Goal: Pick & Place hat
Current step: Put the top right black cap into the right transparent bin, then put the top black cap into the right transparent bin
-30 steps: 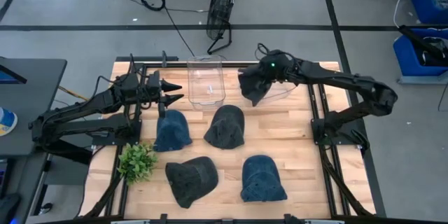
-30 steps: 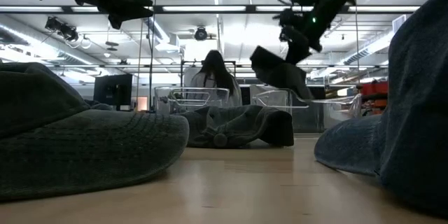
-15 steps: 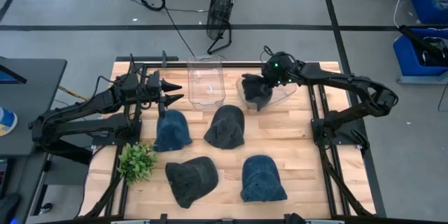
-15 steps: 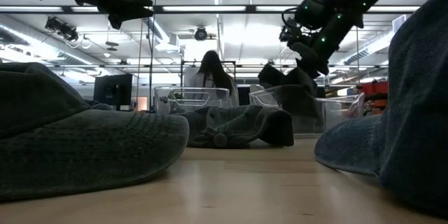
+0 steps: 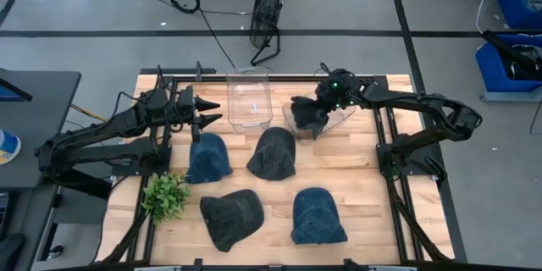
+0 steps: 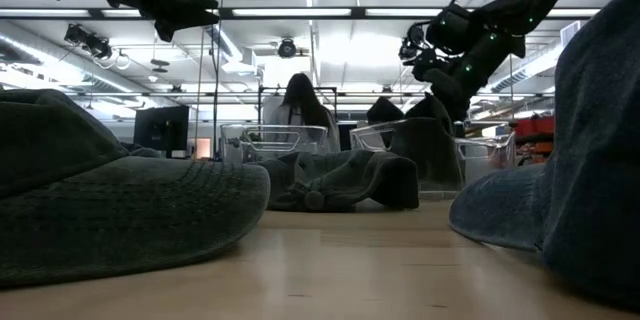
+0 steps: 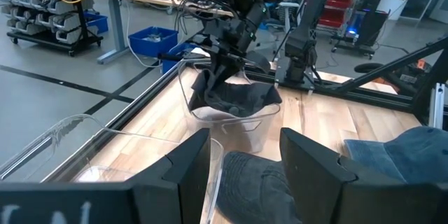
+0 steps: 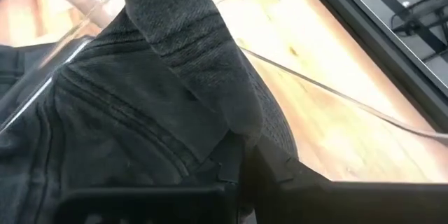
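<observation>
A dark grey hat (image 5: 306,115) sits partly inside the right clear bin (image 5: 345,115), with my right gripper (image 5: 322,104) shut on it from above. The left wrist view shows this hat (image 7: 234,96) sagging into the bin (image 7: 234,124). In the low view the hat (image 6: 425,148) fills the bin under the right gripper (image 6: 447,60). My left gripper (image 5: 206,110) hovers open next to the left clear bin (image 5: 250,100), touching nothing. Several other hats lie flat on the table: blue (image 5: 209,157), dark (image 5: 273,152), dark (image 5: 230,217), blue (image 5: 317,217). My right gripper (image 8: 241,171) pinches a raised fold of the hat's cloth (image 8: 227,115) between its two fingers, coming from above and slanting down. The hat hangs below the fingers, and its lower part rests inside the clear bin, the cloth gathered and slack around the fold.
A green plant (image 5: 166,195) stands at the table's near left. A black frame rail (image 5: 279,76) runs around the table. A person (image 6: 302,110) stands in the room beyond the far edge. Bare wood (image 5: 356,178) lies near the right side.
My right gripper has come down and a little toward the table's near edge, still shut on the dark hat. The hat, which hung clear above the table a second ago, has been lowered into the right clear bin and now sags there.
</observation>
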Robot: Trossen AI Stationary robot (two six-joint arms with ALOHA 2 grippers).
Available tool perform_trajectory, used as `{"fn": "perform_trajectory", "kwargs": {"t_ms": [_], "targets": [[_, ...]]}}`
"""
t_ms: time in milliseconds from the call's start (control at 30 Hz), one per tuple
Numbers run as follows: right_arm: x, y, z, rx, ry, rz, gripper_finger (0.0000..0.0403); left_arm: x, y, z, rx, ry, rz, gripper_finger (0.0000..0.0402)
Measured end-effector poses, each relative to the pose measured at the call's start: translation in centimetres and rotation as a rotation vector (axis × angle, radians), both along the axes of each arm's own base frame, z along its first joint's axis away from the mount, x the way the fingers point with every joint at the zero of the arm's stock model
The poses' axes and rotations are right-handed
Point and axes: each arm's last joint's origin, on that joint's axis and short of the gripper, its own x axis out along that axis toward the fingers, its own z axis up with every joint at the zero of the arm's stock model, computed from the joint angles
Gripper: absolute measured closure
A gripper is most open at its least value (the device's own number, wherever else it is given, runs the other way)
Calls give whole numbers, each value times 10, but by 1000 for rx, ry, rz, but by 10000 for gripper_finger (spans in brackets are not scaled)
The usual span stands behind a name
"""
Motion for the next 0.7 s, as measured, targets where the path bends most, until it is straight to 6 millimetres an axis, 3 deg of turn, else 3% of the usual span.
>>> {"fn": "perform_trajectory", "kwargs": {"t_ms": [200, 467, 700], "targets": [[0, 0, 0, -19, 8, 17, 363, 0, 0, 0, 0, 0, 0, 225], [0, 0, 1, -21, 13, 10, 278, 0, 0, 0, 0, 0, 0, 225], [9, 1, 46, 18, 79, 33, 237, 0, 0, 0, 1, 0, 1, 225]]}}
